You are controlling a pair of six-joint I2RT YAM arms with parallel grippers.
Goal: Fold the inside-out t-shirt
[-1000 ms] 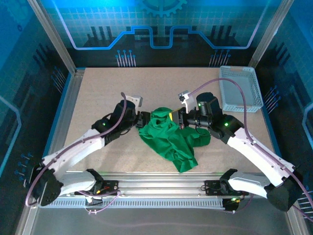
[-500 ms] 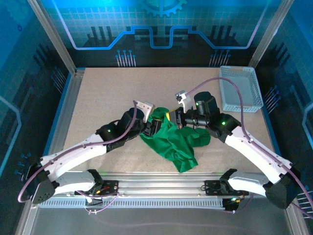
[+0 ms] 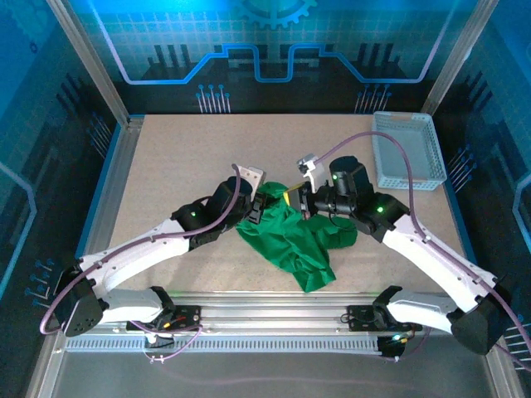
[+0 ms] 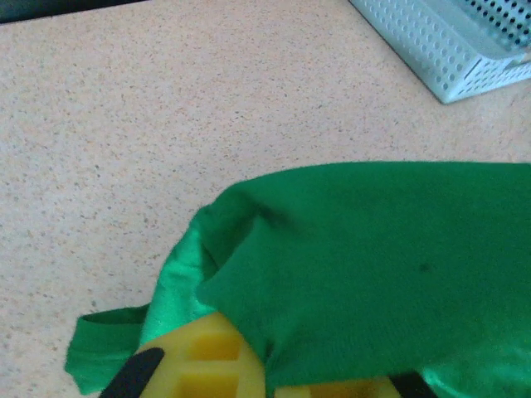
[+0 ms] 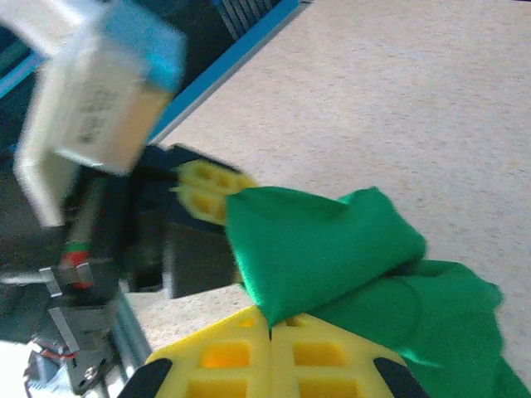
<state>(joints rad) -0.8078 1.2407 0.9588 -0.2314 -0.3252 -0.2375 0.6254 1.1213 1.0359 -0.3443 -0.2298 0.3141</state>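
Both claws are on the shirt (image 3: 292, 242) here, a crumpled green heap mid-table (image 3: 166, 157), its upper end lifted and pinched while the rest trails in a twisted lump toward the near edge. The right gripper (image 3: 295, 199) is clamped on a fold: in its wrist view the 2 yellow pads (image 5: 217, 365) sit pressed together with green cloth sprouting from the seam between them. The left gripper (image 3: 264, 207) is closed as well, biting the cloth's edge just beside the right one. Its own camera has fabric draped over the fingers, so exactly how much it has caught is hard to judge. The basket (image 3: 406, 149) sits well apart at the far right corner, out of play. As for progress, I'd call this very early: nothing lies flat, no sleeve is spread, and not 1 fold is made. The shirt needs opening out and smoothing before any folding starts.
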